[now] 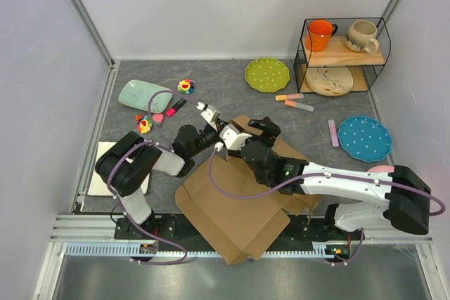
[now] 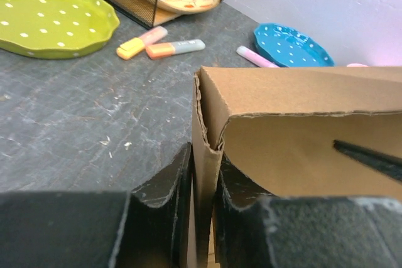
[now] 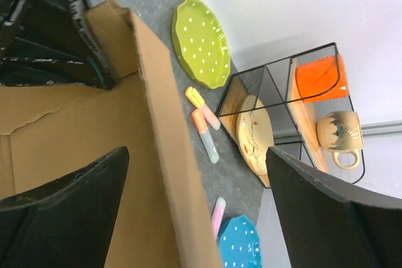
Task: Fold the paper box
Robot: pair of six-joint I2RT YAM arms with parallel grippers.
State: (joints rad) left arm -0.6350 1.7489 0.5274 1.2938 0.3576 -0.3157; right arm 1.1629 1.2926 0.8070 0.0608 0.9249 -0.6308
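**Brown corrugated cardboard: paper box, part-folded**

Plain brown die-cut corrugated paper box (image 1: 239,205), matte and stiff, flaps creased. It lies on the scuffed grey bench (image 1: 232,89), directly beneath both end effectors.

- **Left end effector** (image 2: 202,177): pressed together on the ragged fluted corner edge of a raised wall. The wall's long axis runs ahead of it and to its right.
- **Right end effector** (image 3: 195,186): spread, straddling an upright wall with no contact evident. The inner panel lies to its left.

Both are equally near, but only the left has a hold. Likely next move: the right closes on that wall.
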